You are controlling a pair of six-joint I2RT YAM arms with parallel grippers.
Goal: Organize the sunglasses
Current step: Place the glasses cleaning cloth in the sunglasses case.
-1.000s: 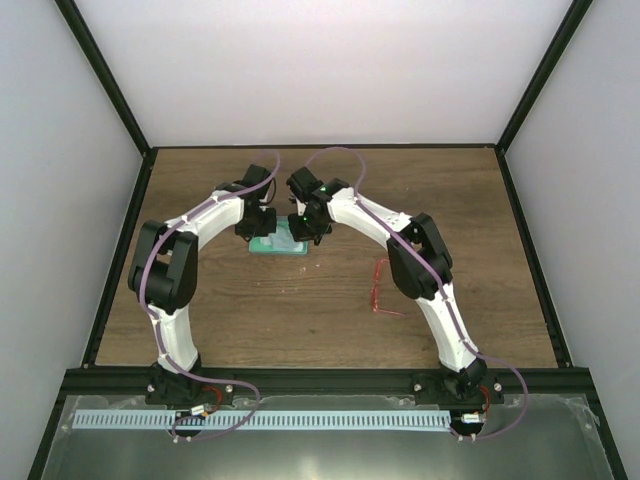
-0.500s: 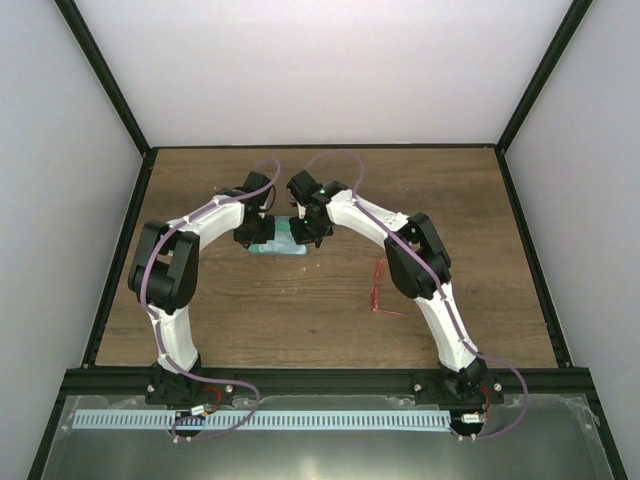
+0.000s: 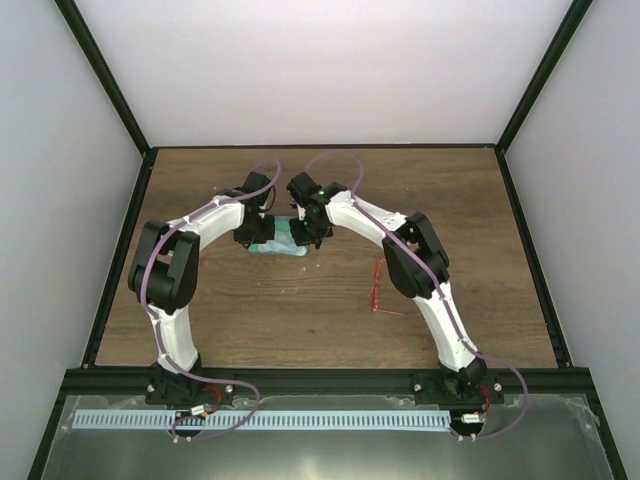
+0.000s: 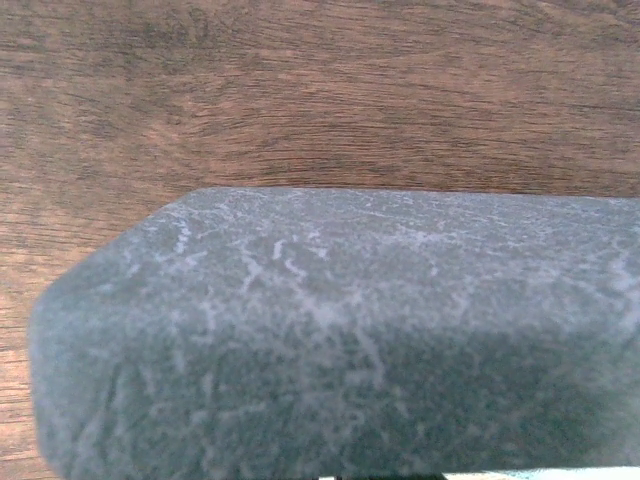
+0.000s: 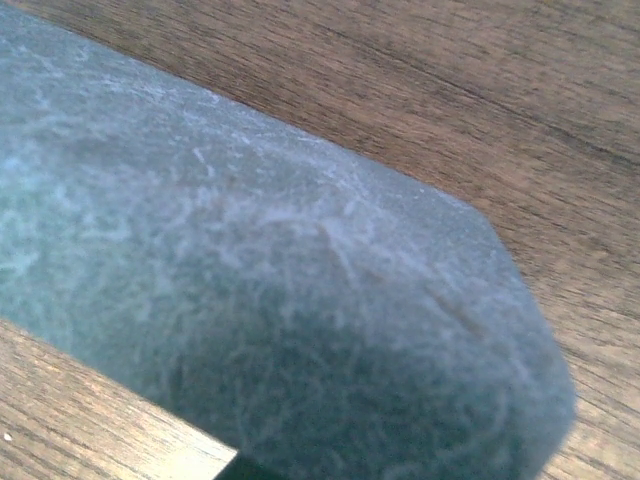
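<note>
Two robot arms bend inward over a wooden table (image 3: 250, 320), meeting at a grey-blue case (image 3: 276, 247) that lies a little left of centre, toward the far side. The left claw (image 3: 251, 235) is at the case's left end and the right claw (image 3: 304, 237) at its right end, both low over it. Both claws are closed. The overhead view is too small to tell whether either one pinches the case or only rests against it. Neither wrist camera shows its own fingers. Each is filled instead by the case's mottled, grainy surface and one rounded corner, with wood grain beyond.

The sunglasses (image 3: 380, 288), thin and translucent red, lie on the table on the right side, nearer than the case and well apart from it. They sit just beside the right arm's dark elbow joint, and neither claw is touching them. Purple cables loop along both white arms to their bases at the near edge.
</note>
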